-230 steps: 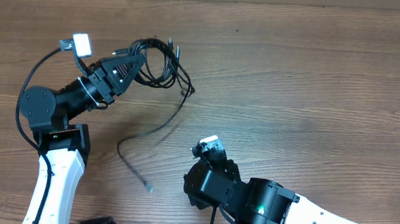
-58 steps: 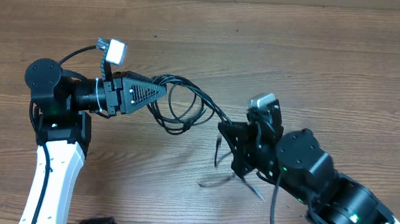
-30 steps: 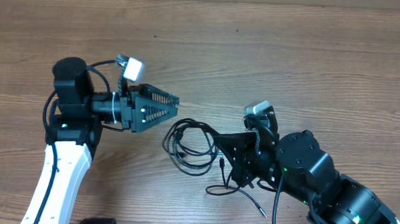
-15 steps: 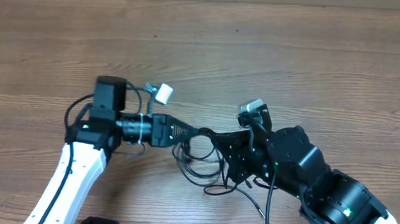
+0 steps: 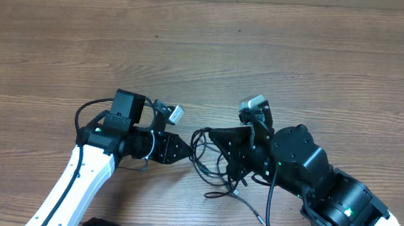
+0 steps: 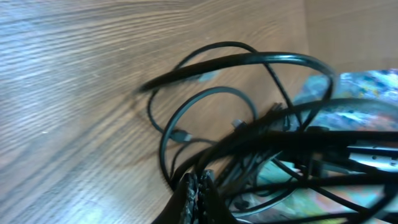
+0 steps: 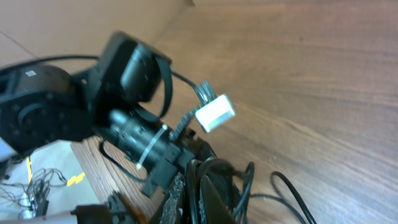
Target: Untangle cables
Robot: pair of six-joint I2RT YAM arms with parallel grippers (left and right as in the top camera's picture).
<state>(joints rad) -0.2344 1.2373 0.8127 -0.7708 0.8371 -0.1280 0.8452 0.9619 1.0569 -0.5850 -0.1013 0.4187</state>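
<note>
The black cables (image 5: 196, 155) hang in a tangled bunch between my two grippers at the table's front middle. One loose end with a small plug (image 5: 255, 216) trails toward the front edge. My left gripper (image 5: 185, 149) points right with its fingers pressed together at the bunch's left side. In the left wrist view a strand comes out right at its tips (image 6: 198, 183), and loops of the cables (image 6: 249, 58) fill the view. My right gripper (image 5: 213, 134) points left and is shut on the cables (image 7: 249, 180), with a strand running between its fingers (image 7: 196, 183).
The wooden table (image 5: 320, 57) stretches away behind both arms. The left arm's white wrist camera (image 7: 214, 113) and its own thicker black wires (image 5: 88, 112) sit close to the bunch. Both grippers are nearly tip to tip.
My left gripper swung right and forward to the bunch and is shut again. The right gripper came up and shut on the bunch.
</note>
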